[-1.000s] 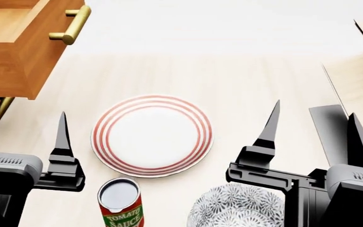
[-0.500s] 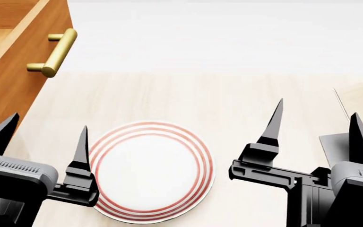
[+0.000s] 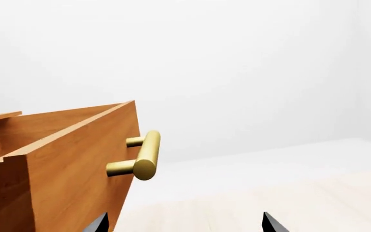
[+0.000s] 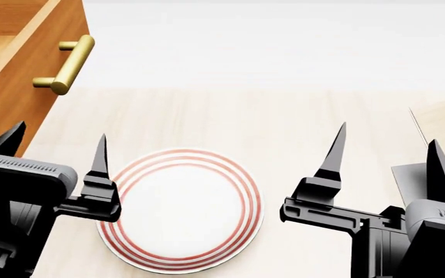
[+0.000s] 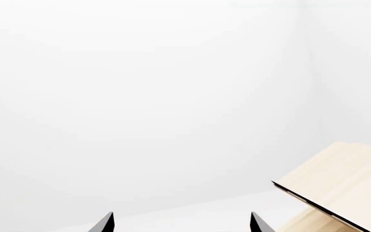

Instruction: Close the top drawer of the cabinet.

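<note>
The top drawer [image 4: 21,75] of the orange-brown cabinet stands pulled out at the head view's upper left, with its brass bar handle [image 4: 66,63] on the flat front. In the left wrist view the drawer front [image 3: 76,169] and handle [image 3: 143,155] are close ahead. My left gripper [image 4: 56,147] is open and empty, just in front of the drawer front and below the handle; only its fingertips [image 3: 97,224] show in the left wrist view. My right gripper [image 4: 385,156] is open and empty at the right, far from the drawer. The rest of the cabinet is out of view.
A white plate with red rings [image 4: 180,208] lies on the pale table between my grippers. A pale wooden rack [image 4: 442,124] stands at the right edge, also in the right wrist view [image 5: 340,198].
From 1.0 s to 0.5 s ago the view shifted, dropping the tomato sauce can and patterned bowl out of frame. Since then my left gripper has risen slightly toward the drawer front.
</note>
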